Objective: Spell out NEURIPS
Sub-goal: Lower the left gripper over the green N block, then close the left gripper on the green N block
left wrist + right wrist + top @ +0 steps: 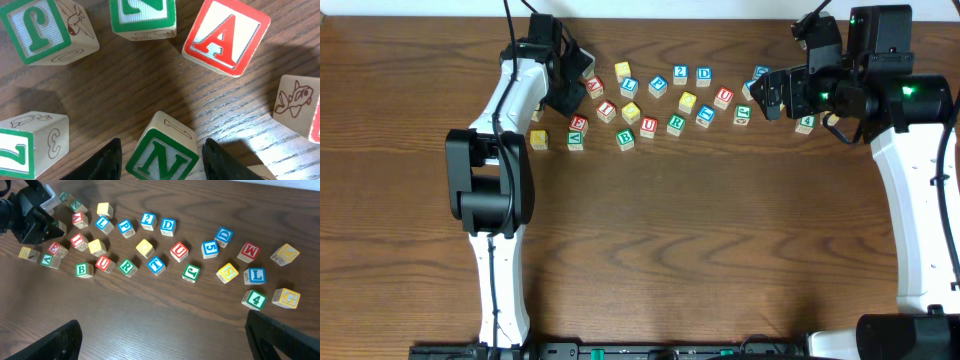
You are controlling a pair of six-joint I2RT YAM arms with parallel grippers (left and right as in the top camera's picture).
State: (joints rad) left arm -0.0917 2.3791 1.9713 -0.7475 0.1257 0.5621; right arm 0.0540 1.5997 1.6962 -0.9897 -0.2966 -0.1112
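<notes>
The desk [720, 250] carries a scatter of cubes, and the left arm [510, 110] is over its left end (the right jaws [161, 322] hang wide and empty, well apart). The left jaws [162, 146] stand half-spread astride the near N cube [161, 156]. It sits cornerwise between them, with slim gaps either side.
</notes>
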